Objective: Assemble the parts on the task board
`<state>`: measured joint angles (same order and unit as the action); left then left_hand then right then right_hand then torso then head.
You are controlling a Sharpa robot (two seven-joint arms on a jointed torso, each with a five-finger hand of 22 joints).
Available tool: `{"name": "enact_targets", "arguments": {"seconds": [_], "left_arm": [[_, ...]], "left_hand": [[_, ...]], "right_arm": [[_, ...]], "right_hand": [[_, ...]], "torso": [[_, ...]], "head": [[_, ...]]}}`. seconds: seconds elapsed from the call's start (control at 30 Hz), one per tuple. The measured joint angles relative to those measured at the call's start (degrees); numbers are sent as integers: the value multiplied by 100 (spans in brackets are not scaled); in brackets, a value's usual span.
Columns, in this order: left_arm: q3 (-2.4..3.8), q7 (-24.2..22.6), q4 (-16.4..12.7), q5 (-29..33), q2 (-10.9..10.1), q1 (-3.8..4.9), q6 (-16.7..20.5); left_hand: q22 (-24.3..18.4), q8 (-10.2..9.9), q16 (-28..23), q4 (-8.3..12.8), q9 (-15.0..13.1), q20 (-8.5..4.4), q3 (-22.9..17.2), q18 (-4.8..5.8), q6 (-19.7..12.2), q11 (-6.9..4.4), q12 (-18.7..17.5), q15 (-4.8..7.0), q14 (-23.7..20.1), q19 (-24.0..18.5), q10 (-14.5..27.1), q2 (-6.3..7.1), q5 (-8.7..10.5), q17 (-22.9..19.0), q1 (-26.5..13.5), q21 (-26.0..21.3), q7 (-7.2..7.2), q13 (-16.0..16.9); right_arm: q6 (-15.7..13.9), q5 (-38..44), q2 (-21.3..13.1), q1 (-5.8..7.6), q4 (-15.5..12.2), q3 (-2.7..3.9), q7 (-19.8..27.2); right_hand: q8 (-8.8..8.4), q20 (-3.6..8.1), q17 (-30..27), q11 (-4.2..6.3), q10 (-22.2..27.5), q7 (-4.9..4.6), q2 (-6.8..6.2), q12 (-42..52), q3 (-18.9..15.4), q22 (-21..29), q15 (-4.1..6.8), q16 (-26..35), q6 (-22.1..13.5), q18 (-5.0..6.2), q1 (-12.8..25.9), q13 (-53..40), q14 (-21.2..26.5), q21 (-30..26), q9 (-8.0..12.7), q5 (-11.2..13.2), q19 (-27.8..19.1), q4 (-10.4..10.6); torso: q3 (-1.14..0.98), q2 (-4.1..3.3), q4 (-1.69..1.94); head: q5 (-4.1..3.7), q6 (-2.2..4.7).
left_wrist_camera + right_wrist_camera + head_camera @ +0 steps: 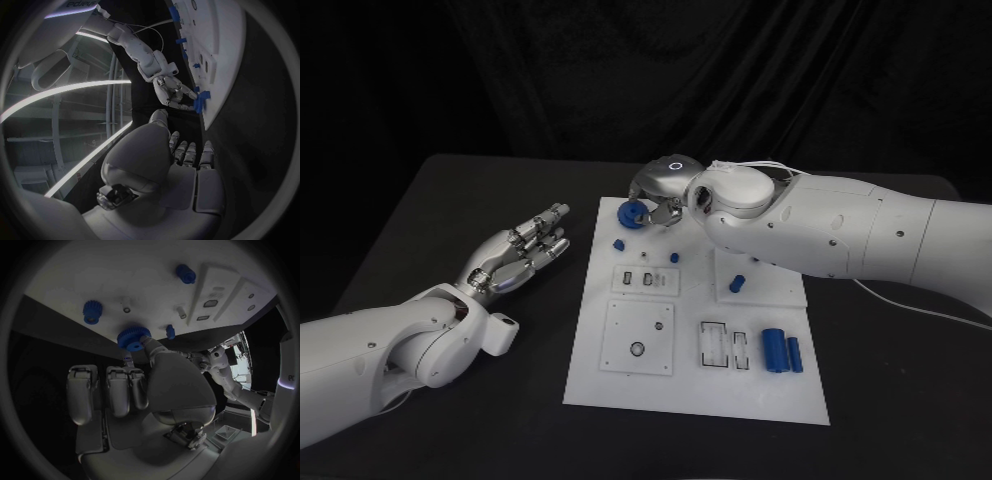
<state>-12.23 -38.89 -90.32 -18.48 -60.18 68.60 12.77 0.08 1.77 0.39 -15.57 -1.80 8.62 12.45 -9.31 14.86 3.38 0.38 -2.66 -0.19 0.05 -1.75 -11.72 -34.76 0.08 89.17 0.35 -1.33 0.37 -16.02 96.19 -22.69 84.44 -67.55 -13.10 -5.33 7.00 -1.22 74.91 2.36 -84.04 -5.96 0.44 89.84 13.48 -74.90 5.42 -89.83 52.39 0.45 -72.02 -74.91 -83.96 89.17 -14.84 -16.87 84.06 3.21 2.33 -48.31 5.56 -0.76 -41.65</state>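
Currently the right hand (664, 200) is pinching a large blue toothed gear (633, 213) over the far left corner of the white rectangular task board (776, 400). Just beside it, a smaller blue gear (92, 311) is sitting on the board, with a small blue peg (617, 243) and a blue stud (674, 257) nearby. Two blue cylinders (782, 351) are lying near the board's right edge. Well apart, the left hand (521, 255) is hovering off the board's left side above the black table (473, 200), fingers extended, holding nothing.
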Motion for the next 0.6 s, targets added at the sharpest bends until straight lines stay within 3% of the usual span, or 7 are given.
{"name": "enact_targets", "arguments": {"seconds": [0.33,0.6], "left_arm": [[0,0,11,1,-43,0,-8],[-1,0,20,1,-50,0,-18]], "left_hand": [[1,0,0,0,0,0,0,0,0,0,0,-22,22,0,0,0,0,2,0,0,0,0],[1,0,0,0,0,0,0,0,0,0,0,-22,22,0,0,0,0,2,0,0,0,0]], "right_arm": [[-367,0,-592,170,-681,24,-4],[-366,0,-1024,258,-1143,23,-38]], "right_hand": [[8,20,0,0,0,-5,-43,0,-21,-2,0,0,9,0,105,0,0,3,0,-156,-20,10],[8,20,0,-1,0,-5,-66,0,-37,-4,0,0,9,0,142,1,0,25,-1,-177,-20,29]], "torso": [[-10,0,-16],[-21,9,-60]], "head": [[44,8],[73,-26]]}}
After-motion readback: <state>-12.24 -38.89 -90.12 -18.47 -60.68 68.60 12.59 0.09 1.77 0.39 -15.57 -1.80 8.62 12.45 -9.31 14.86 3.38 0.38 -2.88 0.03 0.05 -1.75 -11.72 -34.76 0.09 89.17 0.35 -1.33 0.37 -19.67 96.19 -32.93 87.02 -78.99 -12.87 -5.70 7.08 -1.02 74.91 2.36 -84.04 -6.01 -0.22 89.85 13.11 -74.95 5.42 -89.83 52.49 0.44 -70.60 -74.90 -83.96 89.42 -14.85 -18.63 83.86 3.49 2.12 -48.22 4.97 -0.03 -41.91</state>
